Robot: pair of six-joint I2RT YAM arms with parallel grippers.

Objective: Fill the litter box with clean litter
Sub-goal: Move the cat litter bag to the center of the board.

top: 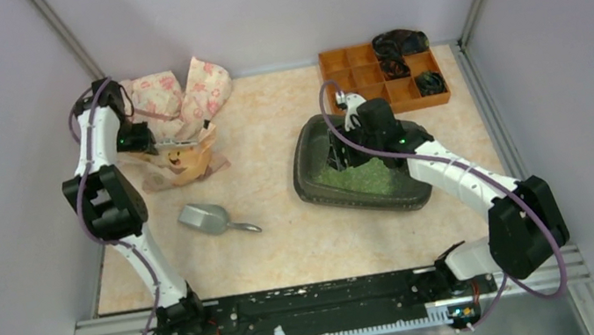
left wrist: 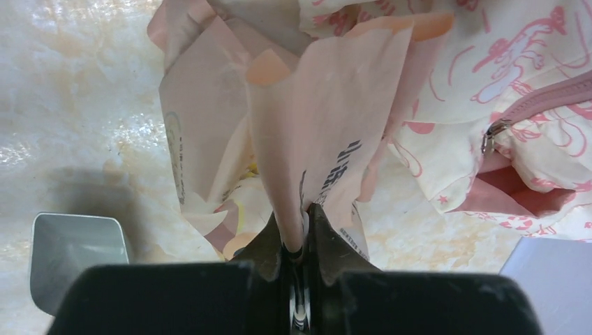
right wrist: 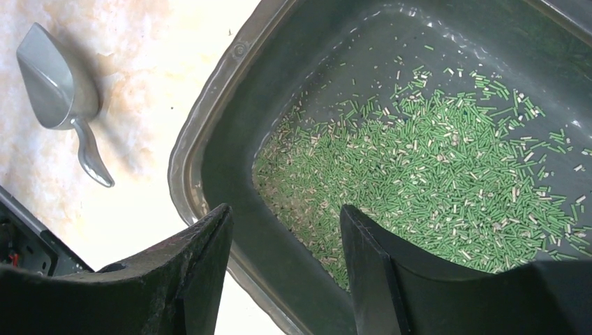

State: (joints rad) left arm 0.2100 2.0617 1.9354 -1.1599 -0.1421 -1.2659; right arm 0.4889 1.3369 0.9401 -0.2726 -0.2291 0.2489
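Observation:
The litter box (top: pixel 305 175), a dark shallow tray, sits right of centre. A layer of green clean litter (top: pixel 359 178) covers part of its floor (right wrist: pixel 433 167). My right gripper (top: pixel 342 150) hangs over the box's left side. It is open (right wrist: pixel 283 234), with both fingers above the inside of the box. At the back left, my left gripper (top: pixel 154 151) is shut on the top edge of the peach paper bag (top: pixel 182 162). A fold of the bag (left wrist: pixel 314 125) is pinched between the jaws (left wrist: pixel 297 241).
A grey metal scoop (top: pixel 208 219) lies on the table in front of the bag, left of the box (right wrist: pixel 56 80). A pink-printed fabric pouch (top: pixel 176 92) lies behind the bag. An orange compartmented organiser (top: pixel 360 78) stands at the back right. Walls enclose three sides.

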